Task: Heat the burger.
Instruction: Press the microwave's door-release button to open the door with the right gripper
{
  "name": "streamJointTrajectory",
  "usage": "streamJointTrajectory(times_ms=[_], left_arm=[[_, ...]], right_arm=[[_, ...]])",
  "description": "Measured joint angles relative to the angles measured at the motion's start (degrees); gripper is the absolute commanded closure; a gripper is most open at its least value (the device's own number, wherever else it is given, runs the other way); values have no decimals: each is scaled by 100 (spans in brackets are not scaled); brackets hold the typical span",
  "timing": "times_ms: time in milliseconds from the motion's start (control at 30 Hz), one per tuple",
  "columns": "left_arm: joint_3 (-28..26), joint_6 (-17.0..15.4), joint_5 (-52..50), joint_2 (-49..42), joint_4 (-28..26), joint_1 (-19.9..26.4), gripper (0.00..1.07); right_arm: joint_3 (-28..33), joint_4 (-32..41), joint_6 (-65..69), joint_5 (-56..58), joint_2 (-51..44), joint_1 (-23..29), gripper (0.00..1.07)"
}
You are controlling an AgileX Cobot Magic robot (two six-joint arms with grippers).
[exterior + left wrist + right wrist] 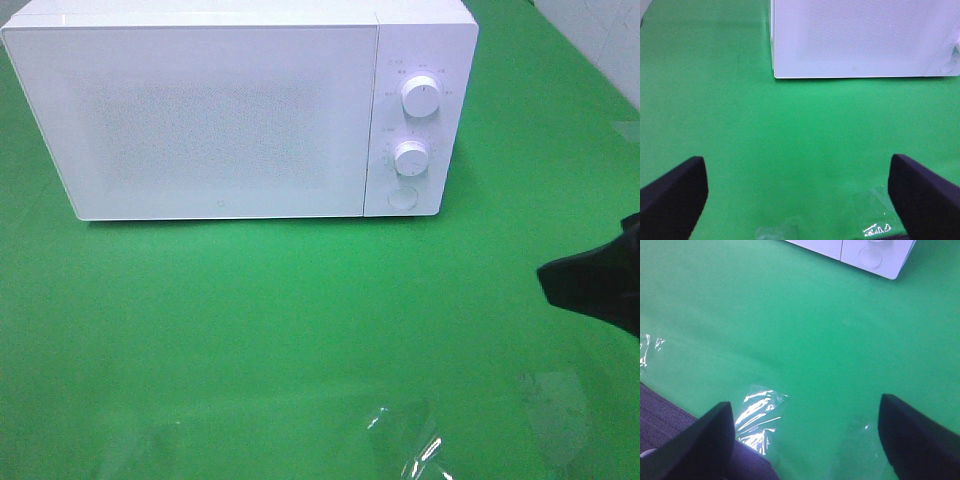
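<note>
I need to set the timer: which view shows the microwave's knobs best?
Exterior high: the upper knob and lower knob show whole. Both wrist views catch only the microwave's lower part with its round button.

Marks round microwave (200, 110) knobs (420, 97) — perhaps text, too small to read.

A white microwave (200, 110) stands on a green cloth (250, 320) with its door shut. Its right-hand panel carries two round white knobs, one (420, 97) above the other (411, 155), and a round button (402, 197) below them. Crinkled clear plastic (405, 440) lies on the cloth, well apart from the microwave.
</note>
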Motion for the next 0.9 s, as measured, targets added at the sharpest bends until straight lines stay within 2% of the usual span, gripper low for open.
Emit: streamJointTrajectory(times_ms=[100, 167, 200, 233, 333, 400, 433, 467, 533, 633, 733, 900], left_arm=[[0, 0, 0, 0, 0, 0, 17], [0, 0, 0, 0, 0, 0, 17], [0, 0, 0, 0, 0, 0, 17], [0, 0, 0, 0, 0, 0, 17], [0, 0, 0, 0, 0, 0, 17], [0, 0, 0, 0, 0, 0, 17], [0, 0, 0, 0, 0, 0, 17], [0, 0, 0, 0, 0, 0, 17], [0, 0, 0, 0, 0, 0, 17], [0, 0, 0, 0, 0, 0, 17], [0, 0, 0, 0, 0, 0, 17], [0, 0, 0, 0, 0, 0, 17]], right_arm=[[0, -34, 11, 189, -275, -11, 31], [0, -17, 74, 533, -779, -361, 31], [0, -17, 74, 533, -779, -361, 31], [0, -29, 97, 710, -1043, -659, 31], [0, -29, 103, 819, -1238, -854, 31], [46, -34, 103, 928, -1896, -1346, 31], [46, -34, 103, 928, -1896, -1346, 31], [160, -34, 103, 934, -2269, -1564, 31], [241, -34, 103, 934, -2447, -1650, 31], [556, -34, 103, 980, -3071, -2057, 31], [596, -34, 103, 997, -3191, -2131, 31], [630, -17, 103, 1020, -3833, -2555, 31]])
